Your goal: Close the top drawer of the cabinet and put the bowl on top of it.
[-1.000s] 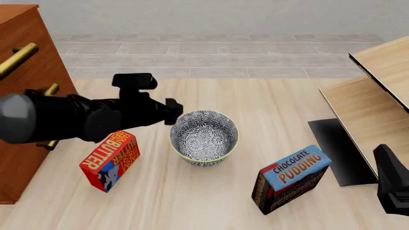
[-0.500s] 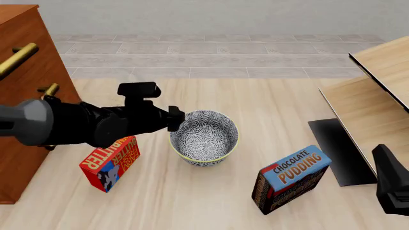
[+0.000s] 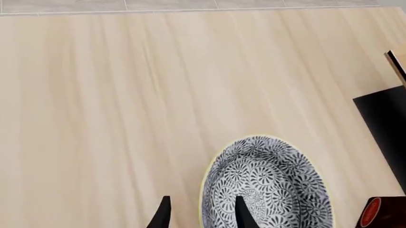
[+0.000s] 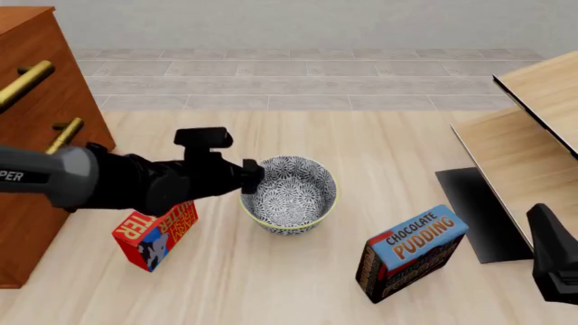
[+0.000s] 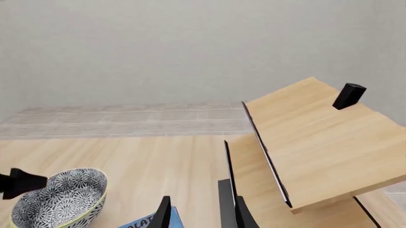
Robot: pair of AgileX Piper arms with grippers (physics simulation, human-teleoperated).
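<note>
The bowl (image 4: 289, 194) is standing upright, mouth facing up, on the table (image 4: 271, 284) between the butter box (image 4: 156, 230) and the pudding box (image 4: 412, 252). Being round, it has no long axis. The left gripper (image 3: 200, 216) is being held spread, one finger on each side of the bowl's rim nearest the cabinet (image 4: 40, 142). The right gripper (image 5: 199, 213) is being held spread, grasping nothing. Open table is lying beyond the bowl.

bowl (image 5: 60, 199) on table, pale wood furniture (image 5: 317, 142), fingers (image 5: 161, 216) apart
</note>
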